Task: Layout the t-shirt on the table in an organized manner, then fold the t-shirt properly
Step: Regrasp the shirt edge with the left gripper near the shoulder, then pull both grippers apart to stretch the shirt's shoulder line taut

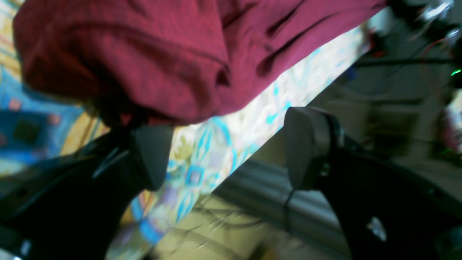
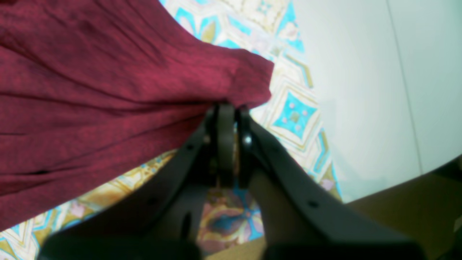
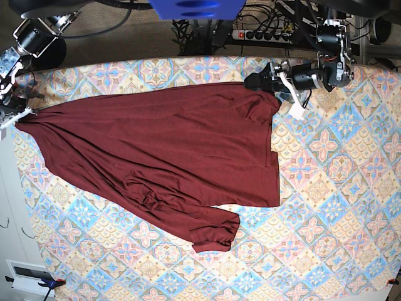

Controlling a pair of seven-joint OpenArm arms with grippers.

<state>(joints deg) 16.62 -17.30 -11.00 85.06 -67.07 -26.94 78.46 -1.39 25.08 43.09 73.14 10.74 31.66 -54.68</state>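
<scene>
The dark maroon t-shirt (image 3: 163, 144) lies spread across the patterned table (image 3: 326, 188), with a sleeve bunched near its front (image 3: 213, 232). My left gripper (image 3: 266, 78) hovers at the shirt's far right corner. In the left wrist view its jaws (image 1: 229, 151) stand wide open, the cloth (image 1: 144, 57) lies just beyond them, and one fingertip (image 1: 151, 155) sits under the hem. At the table's left edge my right gripper (image 3: 12, 116) is shut on the shirt's corner. The right wrist view shows its closed fingertips (image 2: 231, 112) pinching the fabric (image 2: 108, 90).
A power strip and cables (image 3: 263, 31) lie behind the table's far edge. A blue mount (image 3: 197, 7) hangs at the top centre. Pale floor (image 2: 379, 90) runs along the table's left side, with a white box (image 3: 28, 273) at the lower left.
</scene>
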